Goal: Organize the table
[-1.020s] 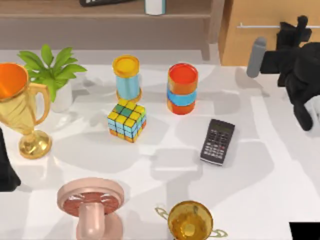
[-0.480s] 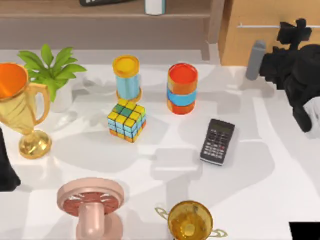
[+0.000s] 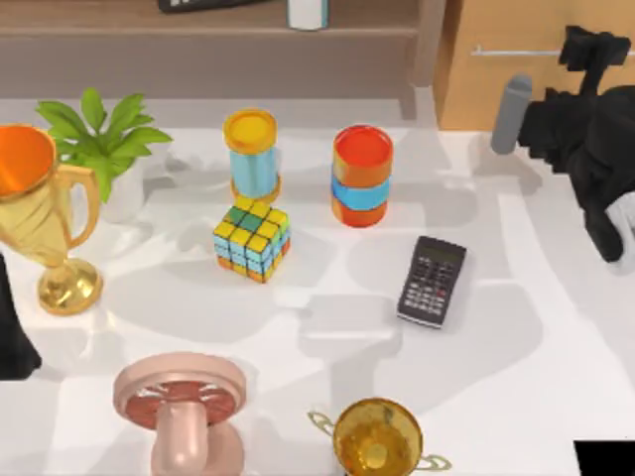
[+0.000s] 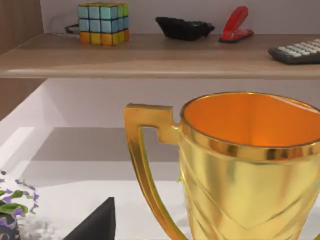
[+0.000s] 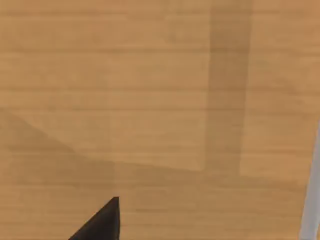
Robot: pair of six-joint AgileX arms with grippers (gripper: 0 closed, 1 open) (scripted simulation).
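Note:
The white table (image 3: 516, 357) carries scattered objects: a Rubik's cube (image 3: 251, 239), a black calculator (image 3: 433, 281), a yellow-and-blue can (image 3: 251, 154) and a red-and-blue can (image 3: 362, 176). A gold trophy with an orange inside (image 3: 40, 218) (image 4: 250, 165) stands at the left. My right gripper (image 3: 593, 45) is raised at the back right, close to the light-wood drawer front (image 3: 516, 69) (image 5: 150, 100) and its silver handle (image 3: 516, 51). My left arm (image 3: 10, 337) is parked at the table's left edge, just in front of the trophy.
A potted plant (image 3: 99, 139) stands at the back left. A pink dumbbell-like piece (image 3: 179, 407) and a second gold trophy (image 3: 377, 436) sit at the front. The brown shelf (image 4: 150, 55) behind holds another cube (image 4: 102, 23), a red stapler (image 4: 237, 24) and a calculator (image 4: 297, 51).
My right gripper has shifted slightly toward the back right, closer to the drawer front. The objects on the table and the left arm have not moved.

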